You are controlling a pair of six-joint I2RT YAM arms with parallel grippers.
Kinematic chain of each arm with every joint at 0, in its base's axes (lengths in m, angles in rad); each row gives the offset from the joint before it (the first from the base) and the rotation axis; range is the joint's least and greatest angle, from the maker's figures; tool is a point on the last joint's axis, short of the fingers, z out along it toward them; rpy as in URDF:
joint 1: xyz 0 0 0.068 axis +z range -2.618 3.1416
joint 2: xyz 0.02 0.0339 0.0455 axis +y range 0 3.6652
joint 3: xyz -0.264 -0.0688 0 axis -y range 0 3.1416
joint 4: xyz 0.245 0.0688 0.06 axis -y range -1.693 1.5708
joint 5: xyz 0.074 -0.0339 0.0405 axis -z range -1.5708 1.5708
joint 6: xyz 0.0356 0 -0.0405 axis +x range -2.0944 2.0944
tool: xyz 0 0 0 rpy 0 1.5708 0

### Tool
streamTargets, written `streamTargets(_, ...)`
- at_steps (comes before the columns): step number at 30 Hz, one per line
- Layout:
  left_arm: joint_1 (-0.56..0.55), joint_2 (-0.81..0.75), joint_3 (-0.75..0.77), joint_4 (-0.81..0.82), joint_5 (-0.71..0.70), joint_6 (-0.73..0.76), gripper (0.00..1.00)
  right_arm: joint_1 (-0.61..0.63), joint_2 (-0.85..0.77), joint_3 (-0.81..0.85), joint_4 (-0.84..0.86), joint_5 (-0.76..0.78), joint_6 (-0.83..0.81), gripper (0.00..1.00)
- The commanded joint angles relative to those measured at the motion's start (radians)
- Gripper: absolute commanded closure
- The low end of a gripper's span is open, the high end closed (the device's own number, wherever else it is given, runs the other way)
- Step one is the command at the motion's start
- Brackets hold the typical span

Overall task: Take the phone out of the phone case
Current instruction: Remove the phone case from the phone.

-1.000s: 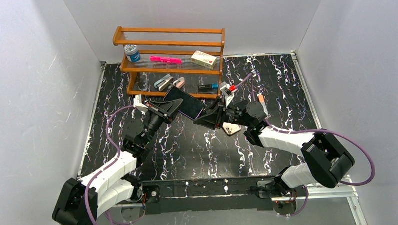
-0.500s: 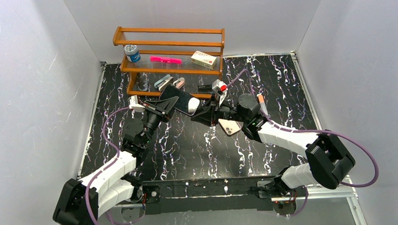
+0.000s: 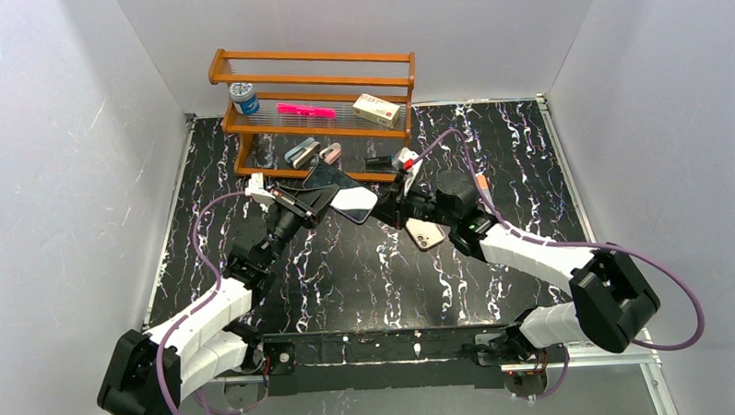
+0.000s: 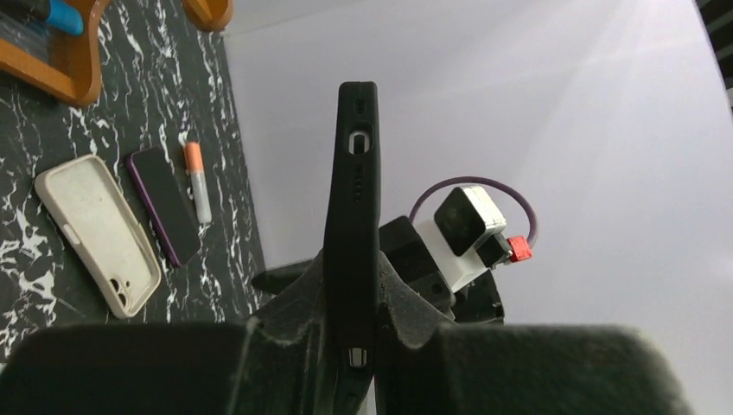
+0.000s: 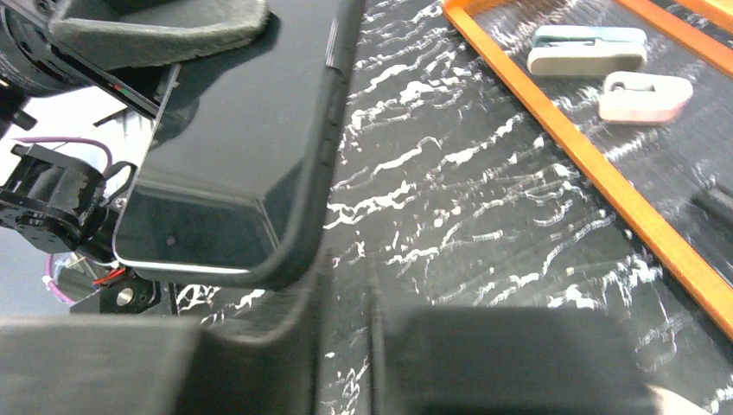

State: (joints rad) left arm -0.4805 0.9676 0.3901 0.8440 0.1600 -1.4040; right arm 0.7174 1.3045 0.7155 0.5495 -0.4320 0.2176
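The phone in its black case [image 3: 343,195] is held above the table in front of the rack. My left gripper [image 3: 317,196] is shut on its left end. In the left wrist view the case [image 4: 353,173] stands edge-on between the pads [image 4: 406,298]. My right gripper [image 3: 393,207] is at the phone's right end. In the right wrist view the dark screen [image 5: 233,147] fills the upper left, its near corner over my left finger [image 5: 251,363]. My right gripper [image 5: 347,346] shows a narrow gap with only table in it. That view is blurred.
A beige empty case [image 3: 427,233] lies on the black marbled table [image 3: 366,281] under my right wrist, with a dark phone [image 4: 164,203] and an orange-tipped pen [image 3: 482,180] beside it. The wooden rack [image 3: 313,80] stands behind, holding a jar, a pink item, a box and clips [image 5: 588,47].
My right gripper closed in on the phone's right end and narrowed. The phone tilted, so its screen now reflects light. My left gripper keeps its hold.
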Motion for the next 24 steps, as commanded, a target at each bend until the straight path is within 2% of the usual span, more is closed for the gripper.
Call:
streamTargets(1, 0.042, -0.029, 0.097, -0.095, 0.121, 0.136, 1.00, -0.014, -0.125, -0.041, -0.030, 0.044, 0.002, 0.54)
streamTargets(5, 0.077, -0.029, 0.161, -0.228, 0.173, 0.247, 1.00, -0.016, -0.197, -0.052, -0.102, 0.062, 0.008, 0.37)
streamTargets(7, 0.091, -0.027, 0.200, -0.296, 0.197, 0.307, 1.00, -0.016, -0.222, -0.052, -0.131, 0.077, 0.031, 0.20)
streamTargets(10, 0.104, -0.023, 0.258, -0.393, 0.239, 0.406, 1.00, -0.016, -0.248, -0.035, -0.181, 0.054, 0.007, 0.10)
streamTargets(15, 0.106, -0.018, 0.343, -0.525, 0.311, 0.571, 1.00, -0.016, -0.254, 0.025, -0.297, -0.057, -0.050, 0.09)
streamTargets(19, 0.106, -0.011, 0.362, -0.506, 0.402, 0.607, 1.00, -0.016, -0.207, 0.096, -0.390, -0.191, -0.080, 0.14)
streamTargets(24, 0.106, -0.018, 0.369, -0.480, 0.471, 0.635, 1.00, -0.016, -0.183, 0.119, -0.371, -0.269, -0.078, 0.21)
